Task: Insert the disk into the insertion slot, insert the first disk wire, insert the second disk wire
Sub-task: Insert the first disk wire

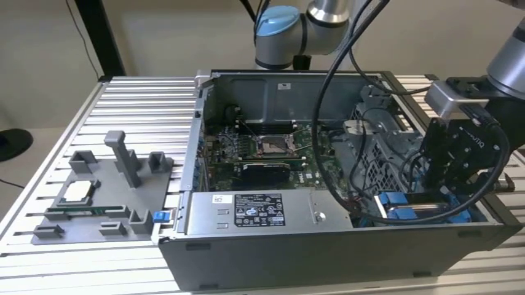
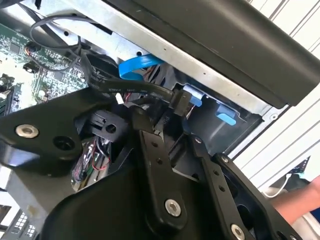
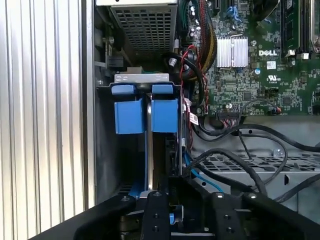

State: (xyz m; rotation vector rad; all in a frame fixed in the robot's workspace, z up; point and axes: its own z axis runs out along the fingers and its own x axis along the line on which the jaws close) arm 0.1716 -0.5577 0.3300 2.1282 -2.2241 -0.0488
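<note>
In the exterior view, the gripper reaches down into one corner of the open computer case. Right under its fingers is the blue frame of the disk. The disk sits in the insertion slot. A grey box with a label lies off to the side of the fingers. A grey stand with posts is far from them on the table.

The second wrist view shows what the gripper holds. The fingers are close together and pinch a black plug at their tips. Its wire runs away from them. A blue flat cable curls just past the tips, and a person's hand is well behind the fingers.

The first wrist view looks past the fingers straight into the slot. The disk with its two blue tabs is right ahead of them. A metal wall full of holes is farther on. A green board lies beside them.
</note>
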